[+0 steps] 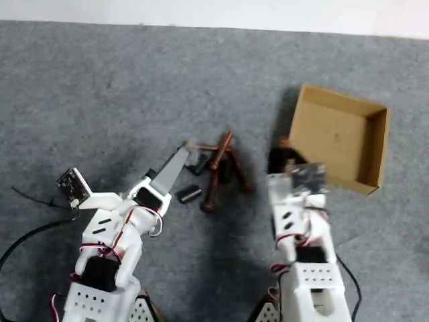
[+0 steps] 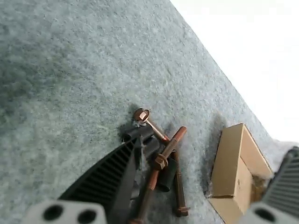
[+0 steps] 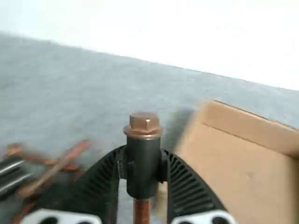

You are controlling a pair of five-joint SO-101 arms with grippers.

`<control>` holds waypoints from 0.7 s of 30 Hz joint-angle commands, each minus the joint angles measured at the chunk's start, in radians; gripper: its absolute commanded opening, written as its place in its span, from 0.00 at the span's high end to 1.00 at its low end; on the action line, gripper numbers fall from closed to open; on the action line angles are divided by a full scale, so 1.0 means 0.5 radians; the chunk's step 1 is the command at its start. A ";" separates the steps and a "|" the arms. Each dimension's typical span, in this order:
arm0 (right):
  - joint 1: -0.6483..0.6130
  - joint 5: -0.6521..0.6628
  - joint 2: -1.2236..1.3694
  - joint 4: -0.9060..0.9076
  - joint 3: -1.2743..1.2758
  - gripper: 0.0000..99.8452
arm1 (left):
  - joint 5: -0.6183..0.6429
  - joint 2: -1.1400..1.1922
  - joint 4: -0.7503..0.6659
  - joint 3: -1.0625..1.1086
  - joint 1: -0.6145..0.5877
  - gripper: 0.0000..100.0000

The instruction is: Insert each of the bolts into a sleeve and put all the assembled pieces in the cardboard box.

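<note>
Right gripper point(image 3: 142, 161) with both fingers clamped on a black sleeve point(image 3: 142, 173), which is held upright. A copper bolt point(image 3: 143, 126) passes through this sleeve: the flanged hexagonal head sits on the upper end and the shank shows below the lower end. In the high view the assembled piece is just beside the left wall of the cardboard box point(image 1: 335, 134), outside it, at the corner nearest the arms.

Left gripper point(image 2: 216, 144) with jaws wide apart and nothing between them. Its ribbed finger point(image 2: 117, 172) is well above the table. The tip is at the edge of the loose bolts point(image 1: 216, 176), overlapping one of the loose sleeves point(image 2: 127, 136) and just beside a bolt head point(image 2: 141, 115). The second finger point(image 2: 282, 184) stands well apart, on the box side.

The loose bolts, copper-coloured, lie crossed over one another between the two arms and slightly ahead of them; four can be told apart in the left wrist view. The loose sleeves, short and black, lie among the shanks and touch them. A lone sleeve point(image 1: 189, 195) lies on its side just beside the heap, on the arms' side.

Beyond the right arm the cardboard box stands open side up, to the right of the heap and apart from it. Grey felt point(image 1: 100, 87) covers the table as far as a pale strip point(image 1: 201, 10) along its far edge
</note>
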 commanded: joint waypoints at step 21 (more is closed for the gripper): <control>0.572 -0.095 2.193 1.131 -2.463 0.73 | 0.015 -0.026 -0.215 0.060 -0.023 0.59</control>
